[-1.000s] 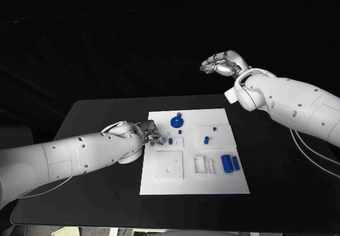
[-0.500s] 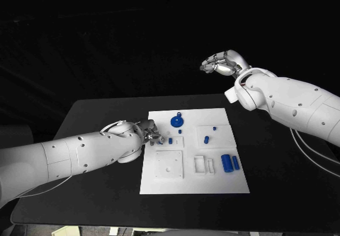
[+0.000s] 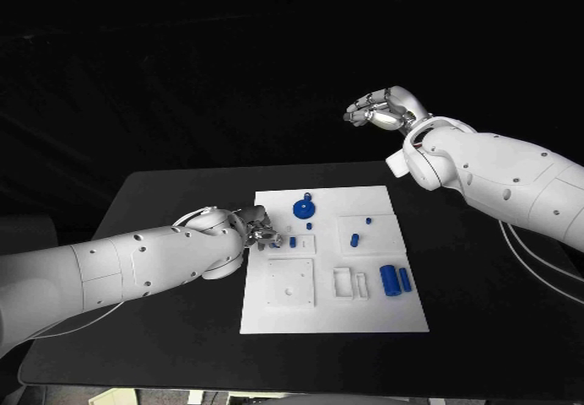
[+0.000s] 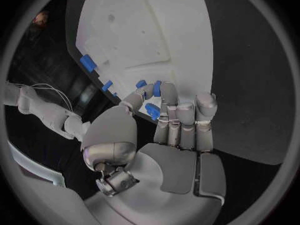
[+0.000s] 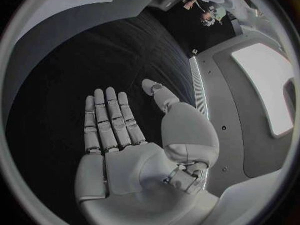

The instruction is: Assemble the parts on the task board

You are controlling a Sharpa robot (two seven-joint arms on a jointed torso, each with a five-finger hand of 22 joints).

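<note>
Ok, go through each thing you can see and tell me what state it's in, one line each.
Left hand: low at the board's left edge, pinching a small blue part.
Right hand: raised off the table, fingers half curled, holding nothing.
White board: lying flat on the black table.
Round blue part: resting on the board's far end.
Blue cylinder: lying on its side near the board's right edge.

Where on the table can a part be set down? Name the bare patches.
Bare black table lies right of the task board, and in front of it. The board's left edge is crowded: the left robot hand works there among blue parts.
</note>
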